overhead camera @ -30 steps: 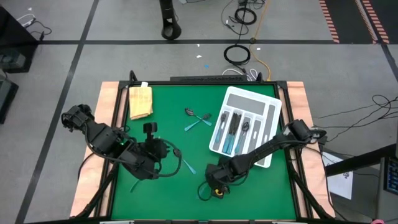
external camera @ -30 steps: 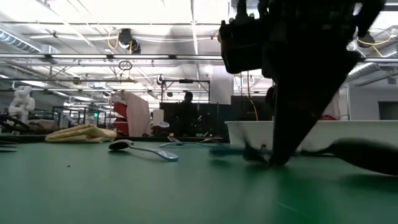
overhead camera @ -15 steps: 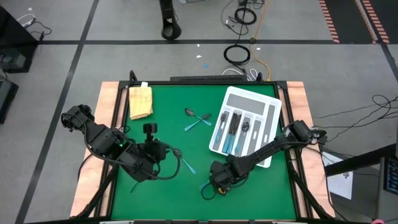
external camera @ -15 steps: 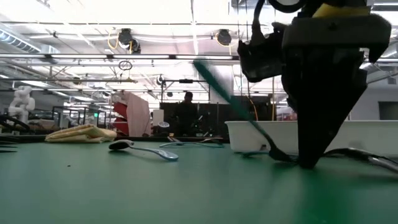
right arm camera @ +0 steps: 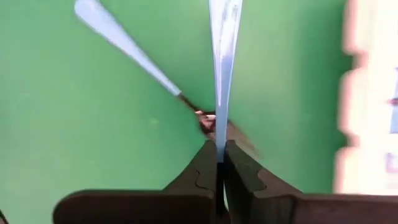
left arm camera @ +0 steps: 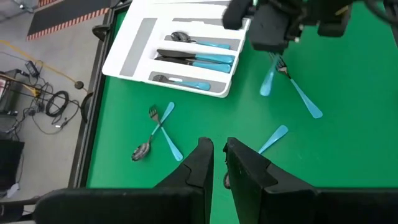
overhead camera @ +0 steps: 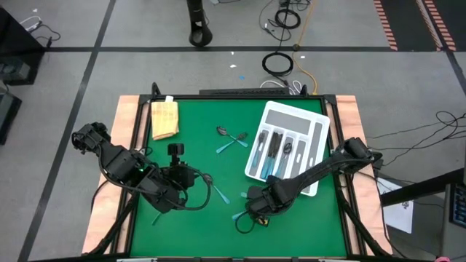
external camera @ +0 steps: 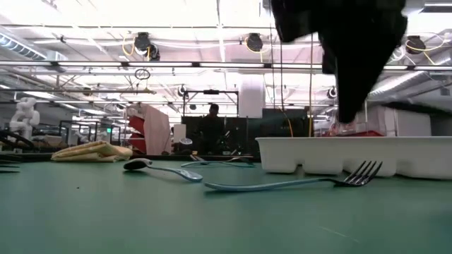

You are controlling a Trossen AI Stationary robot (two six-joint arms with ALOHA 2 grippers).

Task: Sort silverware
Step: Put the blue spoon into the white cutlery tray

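Observation:
My right gripper (overhead camera: pixel 256 207) hangs over the green table's near middle, shut on one piece of silverware with a light-blue handle (right arm camera: pixel 222 56); its head is hidden. Below it a fork (external camera: pixel 296 183) lies flat on the table, also seen in the right wrist view (right arm camera: pixel 124 43). My left gripper (left arm camera: pixel 216 158) waits to the left of it (overhead camera: pixel 207 191), fingers a narrow gap apart with nothing between them. A loose blue handle (left arm camera: pixel 273 138) lies between the two grippers. A fork and a spoon (overhead camera: pixel 231 140) lie crossed at mid-table. My right gripper pinches the blue handle at its narrow part (right arm camera: pixel 218 144) between its two fingers. The fingers lie along the handle, whose wide free end (right arm camera: pixel 224 15) sticks out past the fingertips. In the low view the fingers (external camera: pixel 346 106) stand well above the table.
A white divided tray (overhead camera: pixel 291 116) with several pieces of silverware stands at the far right, its wall showing in the low view (external camera: pixel 339 155). A tan folded cloth lies at the far left corner. Bare green table lies along the near edge and at the left.
My right gripper has shut on the blue handle and risen from the table, shifting slightly toward the far edge. The piece first tipped handle-up with its head on the table, then went up with the fingers. The fork beneath stayed flat on the table.

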